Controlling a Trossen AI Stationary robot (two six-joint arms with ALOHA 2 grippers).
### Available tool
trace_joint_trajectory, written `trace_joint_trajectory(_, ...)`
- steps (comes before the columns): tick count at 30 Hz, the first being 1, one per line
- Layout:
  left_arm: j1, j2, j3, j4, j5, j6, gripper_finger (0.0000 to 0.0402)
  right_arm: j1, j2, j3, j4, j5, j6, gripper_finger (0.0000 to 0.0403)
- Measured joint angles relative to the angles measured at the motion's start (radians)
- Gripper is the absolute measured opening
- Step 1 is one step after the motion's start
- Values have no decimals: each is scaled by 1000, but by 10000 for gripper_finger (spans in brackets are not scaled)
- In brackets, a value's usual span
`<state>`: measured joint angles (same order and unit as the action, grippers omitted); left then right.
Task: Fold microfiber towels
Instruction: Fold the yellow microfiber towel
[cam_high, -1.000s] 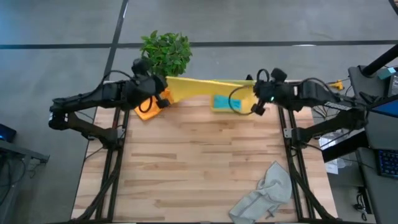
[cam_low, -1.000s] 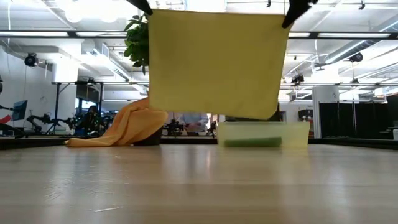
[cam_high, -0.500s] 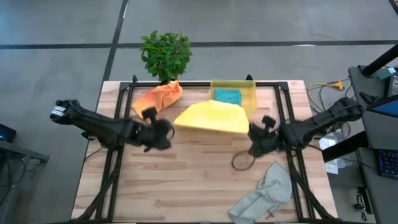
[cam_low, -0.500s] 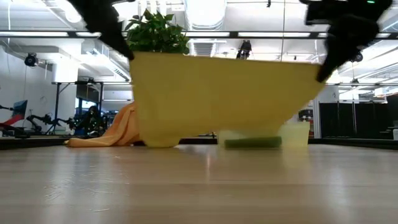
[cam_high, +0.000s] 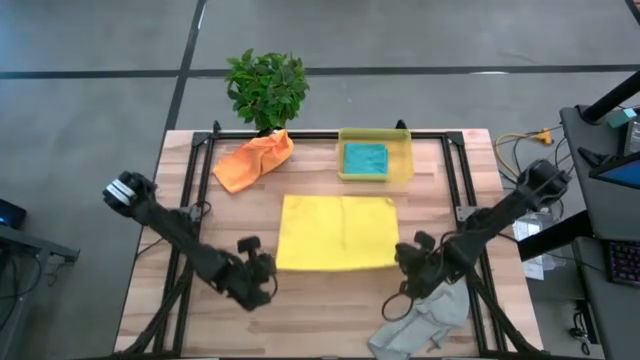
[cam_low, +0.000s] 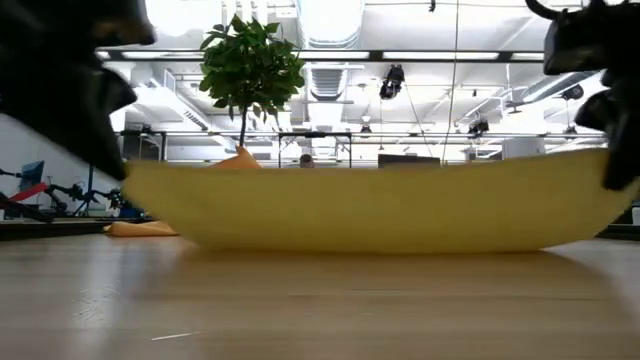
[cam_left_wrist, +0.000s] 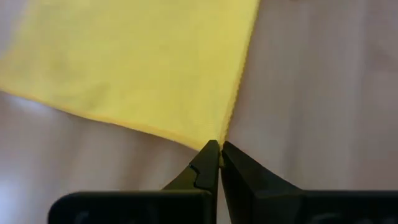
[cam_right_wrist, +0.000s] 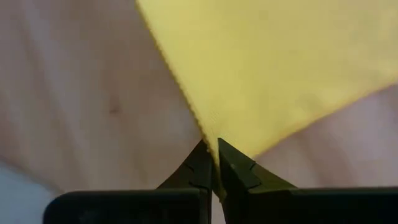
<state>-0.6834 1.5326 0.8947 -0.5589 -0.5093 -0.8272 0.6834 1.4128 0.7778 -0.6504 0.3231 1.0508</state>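
Square yellow microfiber towel (cam_high: 337, 232) spread over the wooden worktop (cam_high: 320, 310), left pincer (cam_left_wrist: 219, 163) clenched on one near corner, right pincer (cam_right_wrist: 212, 163) clenched on the other.

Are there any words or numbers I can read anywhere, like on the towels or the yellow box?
None can be read in any view.
yellow towel: plain, no label showing.
orange towel, teal towel, grey towel: plain, no writing.
yellow bin: no print visible.
Room behind the table in the low view: any signs there are too small and blurred to read.
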Motion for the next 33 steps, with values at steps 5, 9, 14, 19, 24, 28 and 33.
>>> trace_joint_trajectory(5, -72, 58, 31, -16, 19, -235, 0, 44, 87, 58, 42, -44, 24, 8)
trace_joint_trajectory(9, -99, 43, 32, -27, 39, -297, 0, 83, 118, 108, 45, -48, 57, 9)
trace_joint_trajectory(14, -103, 33, 32, -23, 79, -260, 0, 104, 120, 118, 40, -46, 81, 9)
trace_joint_trajectory(19, -99, 14, 32, -22, 85, -136, 0, 104, 99, 102, 64, -60, 46, 9)
trace_joint_trajectory(24, -85, -19, 29, -17, 90, -77, 0, 104, 74, 93, 64, -61, 41, 9)
trace_joint_trajectory(28, -60, -63, -7, 86, 136, -19, 0, 104, 40, 65, 106, -65, 20, 8)
trace_joint_trajectory(33, -8, -126, -98, 218, 160, 3, 0, 83, -39, -38, 290, -98, 7, 8)
